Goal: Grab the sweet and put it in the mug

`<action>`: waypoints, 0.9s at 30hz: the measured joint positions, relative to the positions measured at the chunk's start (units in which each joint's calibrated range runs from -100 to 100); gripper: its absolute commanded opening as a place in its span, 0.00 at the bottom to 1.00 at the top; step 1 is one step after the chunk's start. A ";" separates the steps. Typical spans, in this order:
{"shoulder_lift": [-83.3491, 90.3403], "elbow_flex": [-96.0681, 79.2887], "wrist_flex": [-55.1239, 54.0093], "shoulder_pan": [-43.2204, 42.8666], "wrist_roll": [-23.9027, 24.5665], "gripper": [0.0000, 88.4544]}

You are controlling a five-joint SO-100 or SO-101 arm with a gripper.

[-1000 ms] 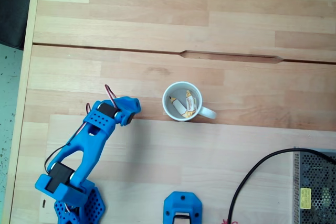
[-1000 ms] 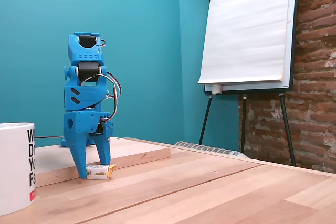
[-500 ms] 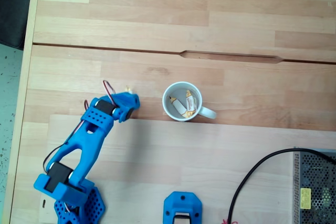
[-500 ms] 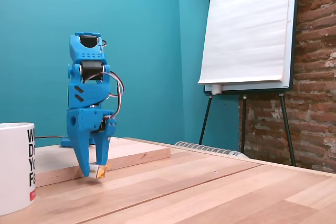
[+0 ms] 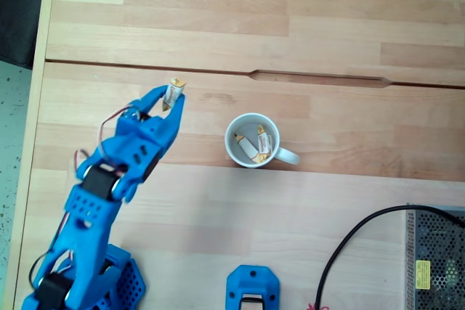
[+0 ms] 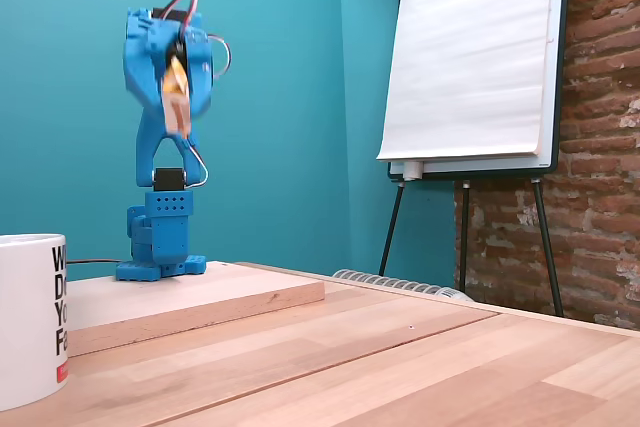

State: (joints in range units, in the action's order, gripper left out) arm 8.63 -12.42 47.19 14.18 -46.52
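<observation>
Cream sweet [image 5: 173, 93] — upright in pincer [image 5: 169, 99]

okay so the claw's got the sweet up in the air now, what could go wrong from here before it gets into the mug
1. The claw pinches the sweet at its very tips, with one twisted end sticking out, so it might slip loose on the way across.
2. The mug has a small opening and already holds two sweets, so a release slightly off centre could bounce off the rim onto the table.
3. In the low fixed view the sweet is held high above the table, so a drop from there may bounce out.
</observation>
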 measured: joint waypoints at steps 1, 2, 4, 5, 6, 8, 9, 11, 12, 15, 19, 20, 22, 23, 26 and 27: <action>1.63 -0.99 0.00 0.96 0.63 0.04; 3.00 -2.24 0.00 2.14 0.98 0.04; 3.63 -3.77 0.00 5.61 1.03 0.04; 3.72 -4.84 -0.16 7.39 0.88 0.04; 3.81 -5.56 -0.16 9.01 0.49 0.04; 3.81 -7.26 -0.16 11.82 -0.44 0.04; 3.81 -7.80 -0.16 12.85 -0.93 0.04; 3.81 -8.70 -0.16 14.55 -1.86 0.04; 3.81 -9.14 -0.16 15.29 -2.25 0.04; 2.82 -9.23 -0.16 16.77 -3.22 0.04; -1.45 -9.32 -0.16 17.06 -4.00 0.04; -2.72 -9.32 -0.16 17.13 -4.20 0.04; -5.27 -9.32 -0.24 17.21 -4.64 0.04; -6.72 -9.32 -0.49 17.21 -4.88 0.04; -9.81 -9.32 -2.93 17.21 -5.08 0.05; -10.45 -9.32 -3.91 17.21 -5.08 0.05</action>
State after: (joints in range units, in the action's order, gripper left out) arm -1.82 -21.74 43.29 31.39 -51.60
